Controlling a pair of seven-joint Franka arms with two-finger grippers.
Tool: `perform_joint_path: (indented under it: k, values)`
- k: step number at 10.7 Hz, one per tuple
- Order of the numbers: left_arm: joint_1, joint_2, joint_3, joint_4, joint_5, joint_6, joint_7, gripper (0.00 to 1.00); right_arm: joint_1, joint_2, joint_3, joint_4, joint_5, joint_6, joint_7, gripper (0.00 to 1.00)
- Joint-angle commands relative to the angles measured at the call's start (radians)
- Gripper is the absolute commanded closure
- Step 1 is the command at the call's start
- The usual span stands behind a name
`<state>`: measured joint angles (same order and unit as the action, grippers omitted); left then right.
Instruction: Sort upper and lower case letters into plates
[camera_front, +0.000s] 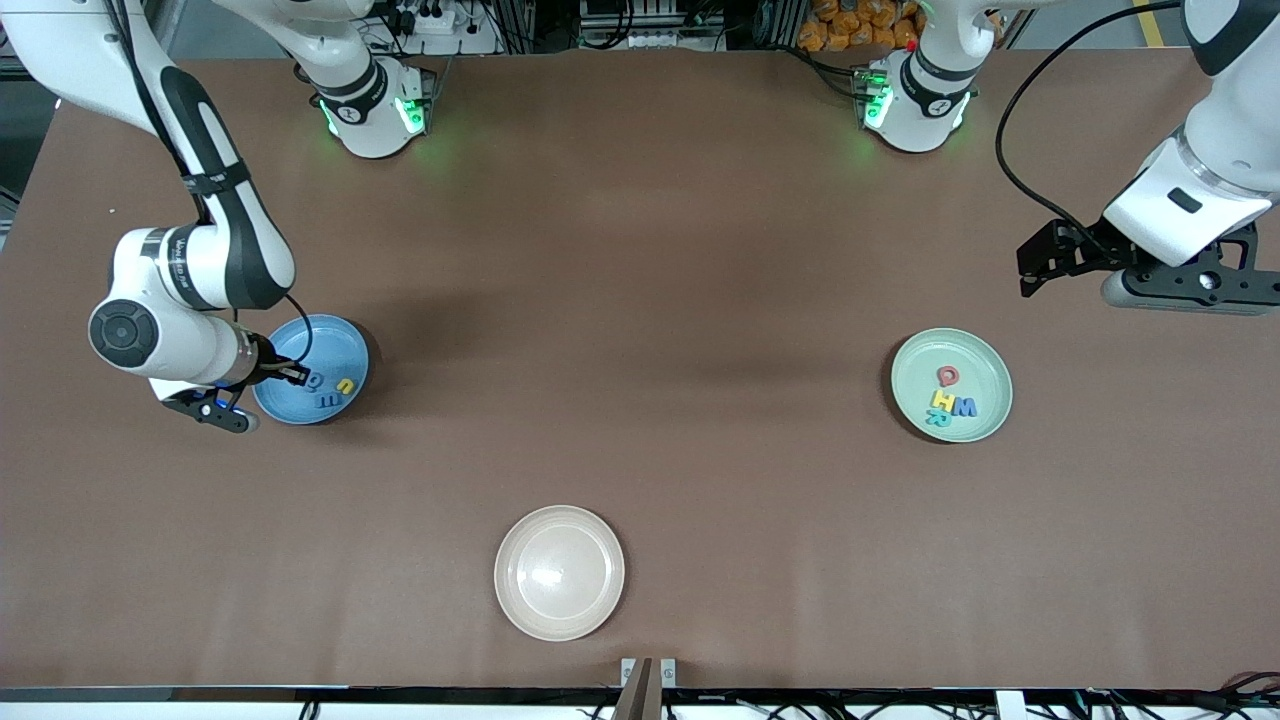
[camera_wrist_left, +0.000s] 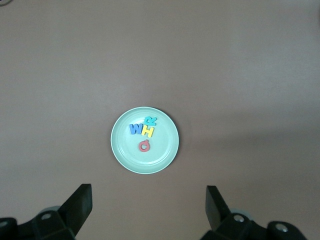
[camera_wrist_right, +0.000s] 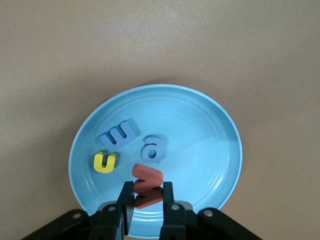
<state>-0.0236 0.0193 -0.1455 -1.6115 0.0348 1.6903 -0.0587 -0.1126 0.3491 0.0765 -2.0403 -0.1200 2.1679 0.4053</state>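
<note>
My right gripper (camera_wrist_right: 147, 192) is opening around a red letter (camera_wrist_right: 147, 182) low over the light blue plate (camera_wrist_right: 210, 145). In that plate lie a blue m (camera_wrist_right: 119, 133), a blue a (camera_wrist_right: 152, 147) and a yellow u (camera_wrist_right: 105, 161). In the front view the right gripper (camera_front: 290, 375) covers part of the blue plate (camera_front: 325, 345). The mint green plate (camera_front: 975, 350) holds a red Q (camera_wrist_left: 144, 146), yellow H (camera_wrist_left: 148, 131), blue W (camera_wrist_left: 135, 129) and teal R (camera_wrist_left: 151, 120). My left gripper (camera_wrist_left: 148, 205) hangs open and empty, high over the table beside the mint plate (camera_wrist_left: 165, 155).
A beige plate (camera_front: 559, 572) with nothing in it sits near the table's front edge, midway between the two arms' ends. Bare brown tabletop lies between the plates.
</note>
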Motion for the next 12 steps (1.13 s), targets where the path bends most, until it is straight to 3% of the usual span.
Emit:
perform_joint_path:
  k: [1, 4, 7, 12]
  values:
    - [0.005, -0.012, 0.0, -0.007, -0.018, -0.006, 0.019, 0.0, -0.01, -0.007, 0.005, -0.014, 0.016, 0.012, -0.017, 0.02]
    - [0.005, -0.01, 0.001, -0.007, -0.019, -0.006, 0.019, 0.0, -0.004, -0.031, 0.014, 0.029, 0.016, -0.058, -0.017, 0.0]
    - [0.005, -0.01, 0.0, -0.007, -0.018, -0.006, 0.017, 0.0, -0.001, -0.038, 0.042, 0.274, 0.016, -0.297, -0.046, 0.0]
    - [0.005, -0.015, 0.001, -0.004, -0.022, -0.008, 0.016, 0.0, -0.004, -0.062, 0.042, 0.527, 0.017, -0.538, -0.23, 0.0]
